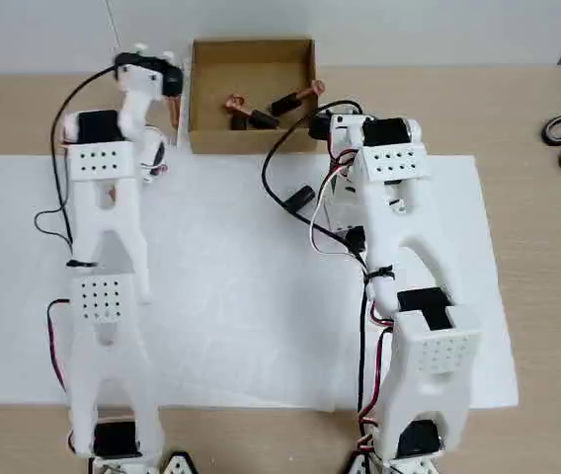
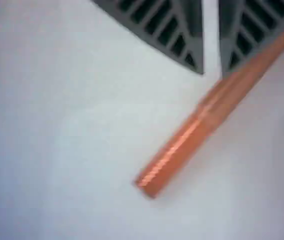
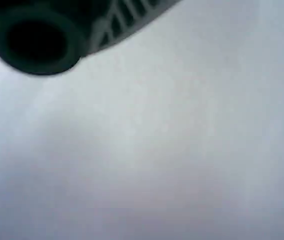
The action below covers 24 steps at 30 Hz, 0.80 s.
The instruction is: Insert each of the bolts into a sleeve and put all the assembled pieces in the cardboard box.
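Left gripper [image 2: 211, 70]: jaws drawn almost together, holding nothing; a copper bolt [image 2: 207, 115] lies beneath the fingertips, passing under one finger
Right gripper [image 1: 328, 123]: appears closed around a black sleeve [image 3: 37, 42], its open bore facing the wrist camera (the grip itself is mostly hidden)
Why held so: a sleeve in the right gripper but no bolt yet in the left suggests that picking up the bolt is the step in hand
Left arm pose: stretched far forward, with the cardboard box [image 1: 251, 141] just beside its gripper, on the side toward the other arm
Right arm pose: reaching forward with the elbow bent, gripper near the box's front corner
Box: assembled pieces [image 1: 251, 117] already lie inside, between the two grippers and slightly beyond them
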Available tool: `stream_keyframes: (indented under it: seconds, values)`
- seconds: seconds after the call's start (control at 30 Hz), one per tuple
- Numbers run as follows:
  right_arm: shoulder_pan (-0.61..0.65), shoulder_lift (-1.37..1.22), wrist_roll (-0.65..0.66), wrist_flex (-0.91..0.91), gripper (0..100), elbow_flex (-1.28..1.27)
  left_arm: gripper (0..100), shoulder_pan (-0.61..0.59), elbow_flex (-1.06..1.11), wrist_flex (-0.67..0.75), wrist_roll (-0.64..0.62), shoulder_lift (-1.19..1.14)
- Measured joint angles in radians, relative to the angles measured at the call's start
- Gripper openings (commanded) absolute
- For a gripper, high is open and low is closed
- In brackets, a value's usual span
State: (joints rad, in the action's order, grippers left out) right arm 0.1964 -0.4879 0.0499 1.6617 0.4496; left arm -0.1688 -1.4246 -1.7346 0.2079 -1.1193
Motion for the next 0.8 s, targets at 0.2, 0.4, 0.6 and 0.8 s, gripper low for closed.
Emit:
stream_keyframes:
  seconds: [0.2,0.4,0.6,0.8]
  values:
    - [0.0,0.0,0.0,0.0,0.4,0.0,1,-0.038,-0.009,0.002,-0.061,0.0]
    - [0.006,0.0,0.0,0.0,0.4,0.0,1,-0.037,-0.003,0.057,0.127,-0.006]
    - [0.012,0.0,0.0,0.0,0.4,0.0,20,-0.037,-0.003,0.064,0.198,-0.071]
    - [0.015,0.0,0.0,0.0,0.4,0.0,20,-0.037,-0.003,0.064,0.203,-0.089]
